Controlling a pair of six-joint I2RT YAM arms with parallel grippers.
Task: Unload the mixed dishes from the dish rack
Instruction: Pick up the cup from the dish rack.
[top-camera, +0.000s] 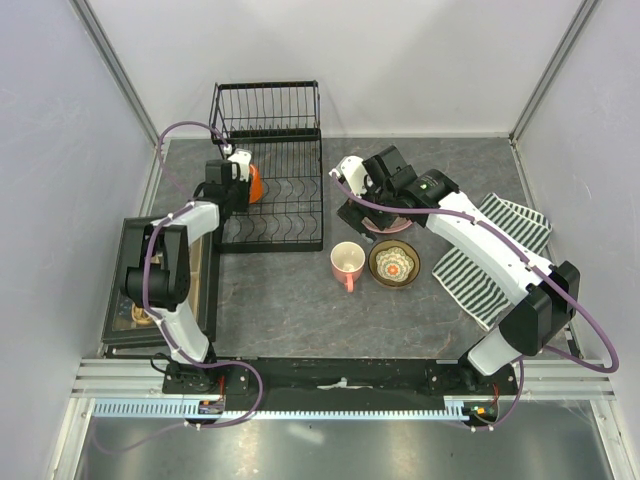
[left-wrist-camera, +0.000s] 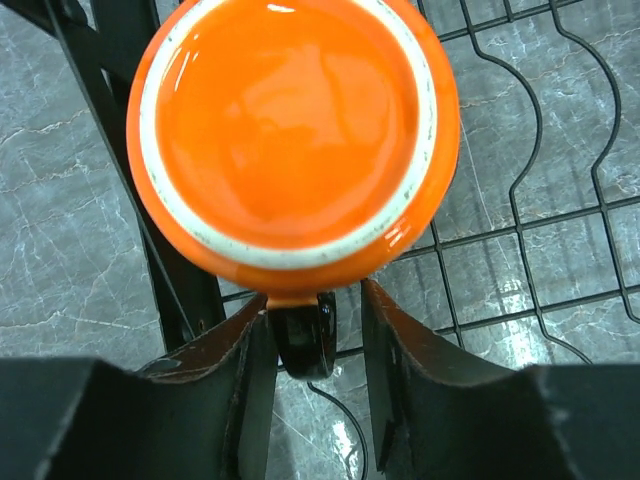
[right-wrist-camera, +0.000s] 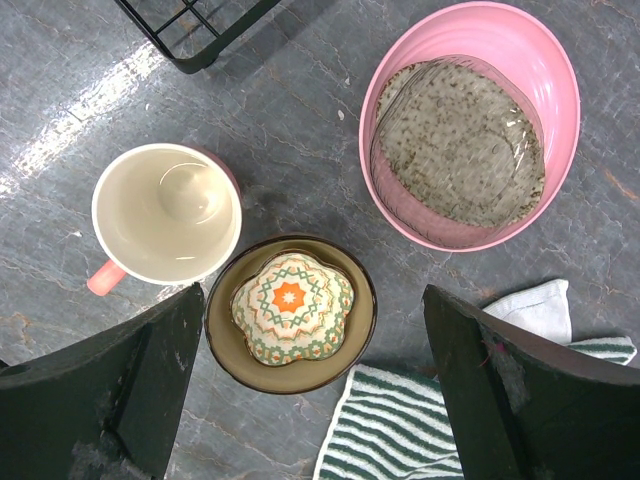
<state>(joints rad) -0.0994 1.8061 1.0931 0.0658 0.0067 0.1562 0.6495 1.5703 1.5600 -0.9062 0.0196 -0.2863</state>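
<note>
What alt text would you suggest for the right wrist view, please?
The open right hand hovers over a pink mug, a tan bowl holding a small patterned bowl, and a pink speckled dish on a grey table, beside a striped cloth.

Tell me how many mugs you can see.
2: orange mug at the rack's left edge, by the left gripper; pink mug on the table beside the tan bowl. None looks hidden.
</note>
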